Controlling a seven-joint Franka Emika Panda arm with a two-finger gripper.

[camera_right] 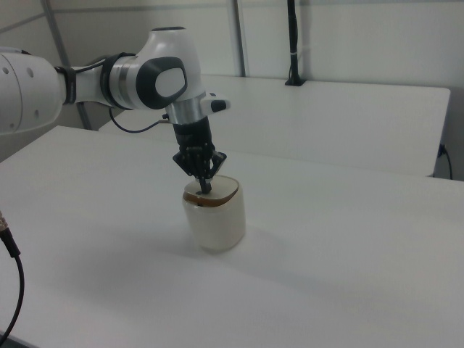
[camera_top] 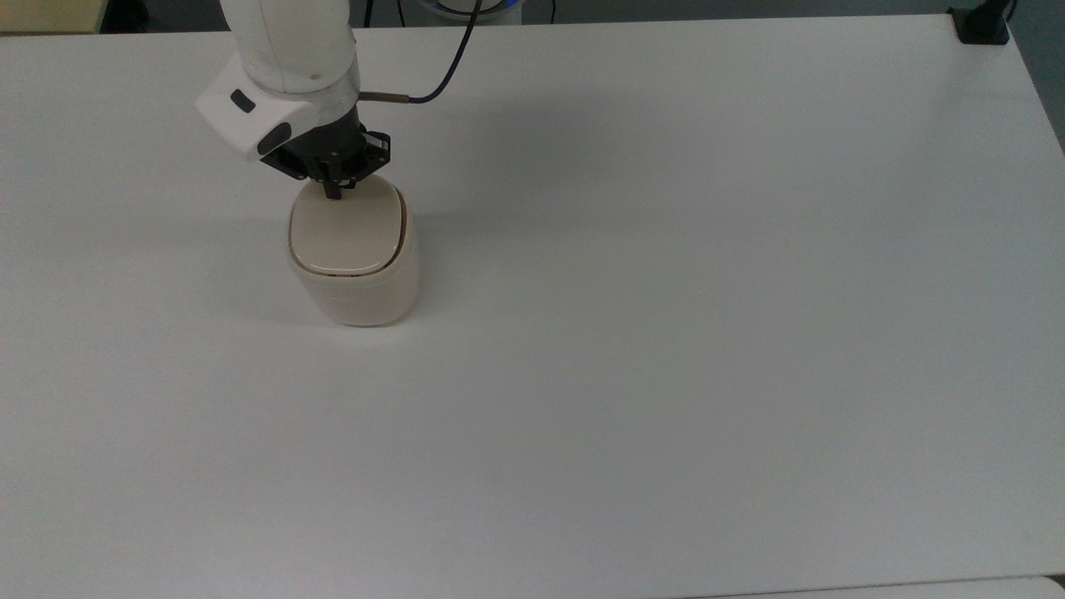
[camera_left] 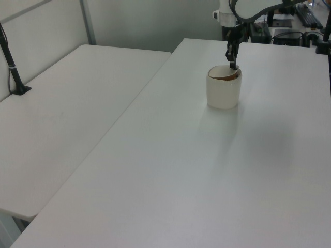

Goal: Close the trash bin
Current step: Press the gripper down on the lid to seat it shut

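The trash bin (camera_top: 358, 287) is a small cream-beige tub on the white table (camera_top: 666, 333). Its rounded-square lid (camera_top: 348, 229) sits in the rim with a thin dark brown line around it. In the left view the lid (camera_left: 226, 73) looks tilted on the bin (camera_left: 223, 94), with a brown gap on its near side. The right view shows the same gap under the lid (camera_right: 217, 190) of the bin (camera_right: 214, 221). My gripper (camera_top: 334, 193) points straight down, shut with nothing in it. Its tip is at the lid's edge nearest the arm (camera_left: 232, 65) (camera_right: 206, 187).
A dark cable (camera_top: 441, 75) runs from the wrist toward the top view's upper edge. A black clamp (camera_top: 982, 25) sits at the table's far right corner. In the left view a second table (camera_left: 62, 103) with a black post (camera_left: 13, 67) adjoins on the left.
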